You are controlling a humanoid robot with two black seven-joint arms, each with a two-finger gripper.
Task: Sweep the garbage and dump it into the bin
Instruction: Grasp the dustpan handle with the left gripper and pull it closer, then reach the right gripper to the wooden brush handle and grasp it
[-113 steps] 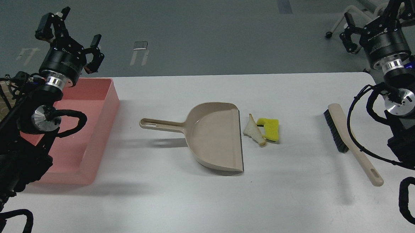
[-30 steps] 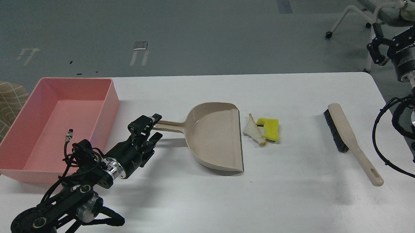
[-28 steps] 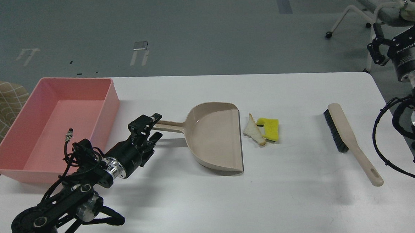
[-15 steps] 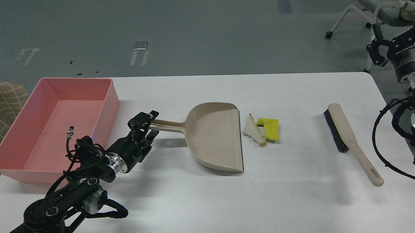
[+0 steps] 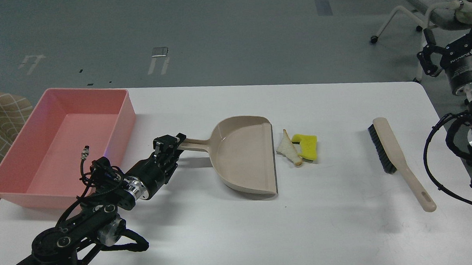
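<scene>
Two scraps lying mid-table, well apart from both grippers. Pink bin (image 5: 110, 127) sitting at far left. Left gripper (image 5: 171, 144) reaching over dustpan handle (image 5: 194, 142), jaws appearing clenched around handle end. Dustpan (image 5: 243, 158) resting open edge facing garbage: bread slice (image 5: 287, 148) touching yellow chunk (image 5: 306, 144), just beside dustpan lip. Brush (image 5: 399, 162) lying further right. Right gripper (image 5: 453, 42) hovering off table's right edge, partly cropped, jaws open and empty.
</scene>
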